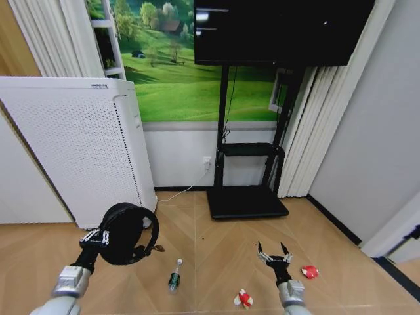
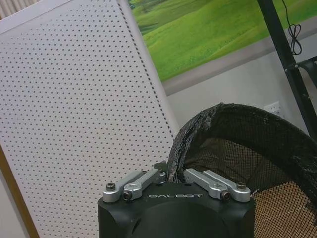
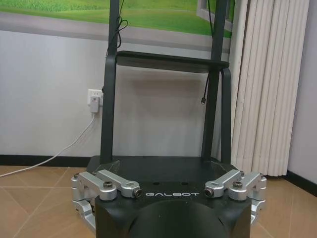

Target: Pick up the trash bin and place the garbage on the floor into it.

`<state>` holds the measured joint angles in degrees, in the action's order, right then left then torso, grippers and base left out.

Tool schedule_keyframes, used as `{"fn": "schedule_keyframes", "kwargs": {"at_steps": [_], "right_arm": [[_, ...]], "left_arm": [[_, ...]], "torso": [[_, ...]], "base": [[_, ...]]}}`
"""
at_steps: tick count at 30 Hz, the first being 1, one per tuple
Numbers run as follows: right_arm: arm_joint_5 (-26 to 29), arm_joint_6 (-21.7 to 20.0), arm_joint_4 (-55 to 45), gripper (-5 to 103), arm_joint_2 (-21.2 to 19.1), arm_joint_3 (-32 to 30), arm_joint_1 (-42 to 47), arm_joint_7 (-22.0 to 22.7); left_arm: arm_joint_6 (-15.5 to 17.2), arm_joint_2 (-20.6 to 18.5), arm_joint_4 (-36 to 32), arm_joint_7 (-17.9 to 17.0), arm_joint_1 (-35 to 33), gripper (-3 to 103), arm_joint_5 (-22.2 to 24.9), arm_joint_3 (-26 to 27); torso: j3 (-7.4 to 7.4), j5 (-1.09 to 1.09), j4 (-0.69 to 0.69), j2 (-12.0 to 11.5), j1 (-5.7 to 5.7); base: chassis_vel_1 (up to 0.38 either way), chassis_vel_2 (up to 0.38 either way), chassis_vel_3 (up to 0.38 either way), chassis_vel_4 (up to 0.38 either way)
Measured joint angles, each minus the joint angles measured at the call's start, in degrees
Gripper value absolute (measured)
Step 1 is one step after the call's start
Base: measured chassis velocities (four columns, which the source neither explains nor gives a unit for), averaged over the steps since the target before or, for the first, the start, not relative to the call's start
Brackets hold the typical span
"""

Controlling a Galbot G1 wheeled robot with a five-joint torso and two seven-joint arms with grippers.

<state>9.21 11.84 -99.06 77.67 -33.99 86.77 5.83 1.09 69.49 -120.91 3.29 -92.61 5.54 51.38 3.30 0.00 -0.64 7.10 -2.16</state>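
The word "GALBOT" stands in pale letters on the black housing of the left tool (image 2: 176, 171). The same word marks the right tool (image 3: 172, 184) housing.

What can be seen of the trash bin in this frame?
The trash bin is a small round black bin with mesh sides and a dark rim. It is off the floor, tilted so its opening faces the camera, and held at the rim by the left gripper. A tall white perforated appliance stands behind it.
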Motion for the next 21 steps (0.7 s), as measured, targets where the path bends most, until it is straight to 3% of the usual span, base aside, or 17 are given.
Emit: {"fn": "schedule_keyframes", "kwargs": {"at_steps": [15, 18, 21], "right_arm": [[0.6, 0.1, 1.0, 100, 0.0, 0.5, -1.1, 0.5], [1.3, 0.5, 1.1, 100, 0.1, 0.9, -1.4, 1.2], [1.2, 0.5, 1.1, 100, 0.1, 1.0, -1.6, 1.8]], "left_arm": [[-0.3, 0.5, 1.3, -0.2, 0.7, 5, -0.2, -0.6], [-0.3, 0.6, 1.6, -0.3, 0.8, 5, -0.3, -0.7], [-0.3, 0.7, 2.0, -0.4, 1.0, 5, -0.5, -1.0]], "torso": [[0.0, -0.03, 0.02, 0.0, 0.0], [0.0, 0.05, 0.02, 0.0, 0.0], [0.0, -0.09, 0.03, 0.0, 0.0]], "base": [[0.245, 0.247, -0.235, -0.241], [0.338, 0.319, -0.311, -0.304], [0.265, 0.205, -0.238, -0.244]]}}
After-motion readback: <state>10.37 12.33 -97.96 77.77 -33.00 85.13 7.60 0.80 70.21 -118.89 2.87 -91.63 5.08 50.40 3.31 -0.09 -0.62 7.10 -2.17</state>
